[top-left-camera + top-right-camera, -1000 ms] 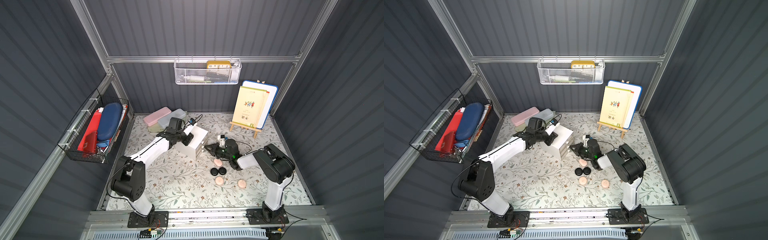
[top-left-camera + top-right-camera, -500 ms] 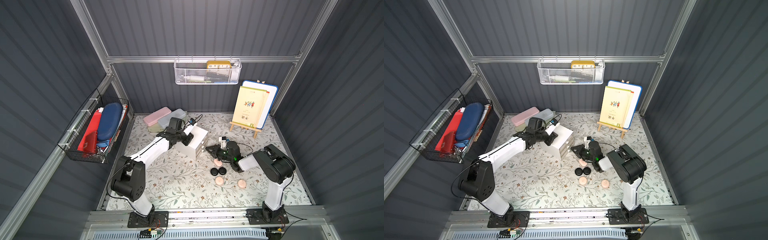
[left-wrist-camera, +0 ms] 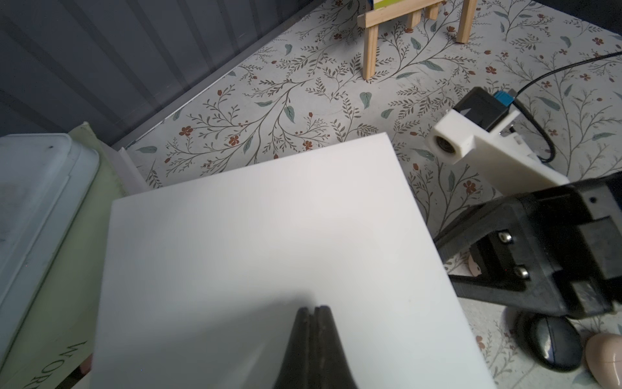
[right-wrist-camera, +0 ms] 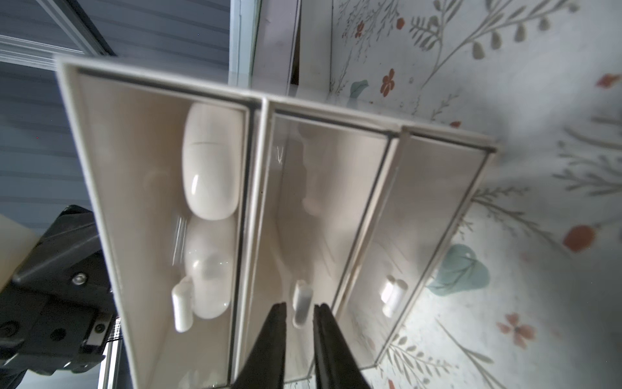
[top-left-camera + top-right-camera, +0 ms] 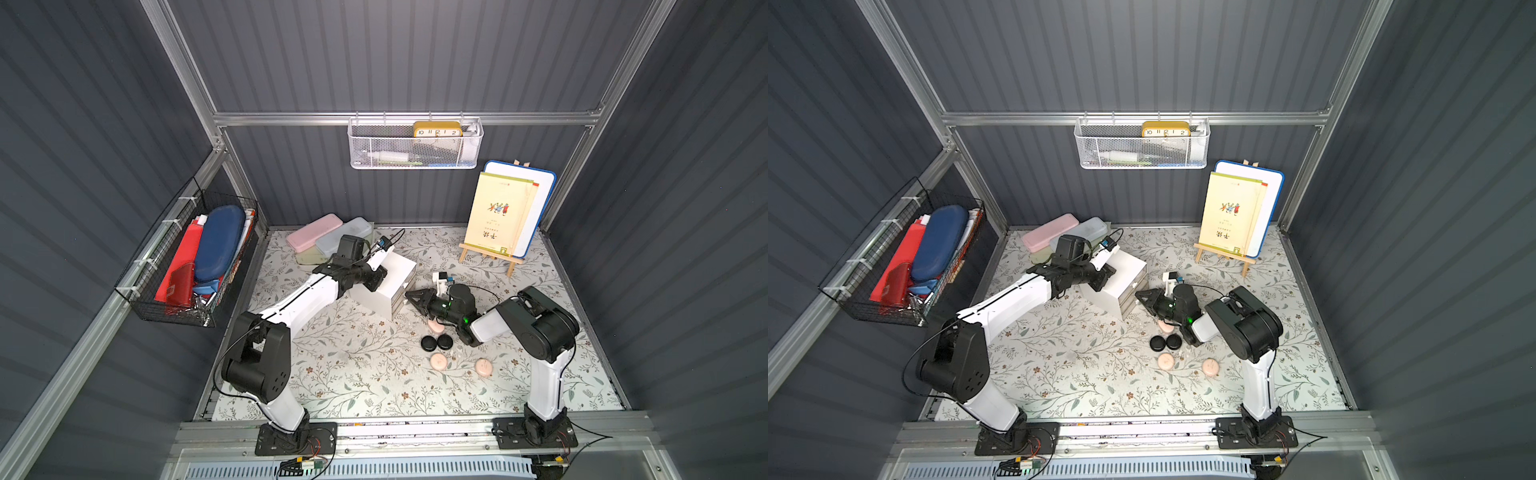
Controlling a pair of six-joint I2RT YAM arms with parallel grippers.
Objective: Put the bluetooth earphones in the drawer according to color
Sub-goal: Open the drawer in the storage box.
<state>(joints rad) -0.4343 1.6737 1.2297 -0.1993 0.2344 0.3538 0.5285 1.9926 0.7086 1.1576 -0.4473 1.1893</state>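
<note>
Right wrist — drawer handle (image 4: pixel 300 296) sits between tips of right end effector (image 4: pixel 300 306).

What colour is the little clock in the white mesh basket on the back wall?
The small rectangular clock is mustard yellow, clearest in a top view.

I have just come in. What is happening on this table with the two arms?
The robot is sorting small earphone cases into the white drawer cabinet. The left hand, shut, rests on the cabinet's top. The right hand has its fingers slightly apart on either side of the middle drawer's handle. White cases already lie in the top drawer. Two black cases and three pink cases lie on the table.
</note>
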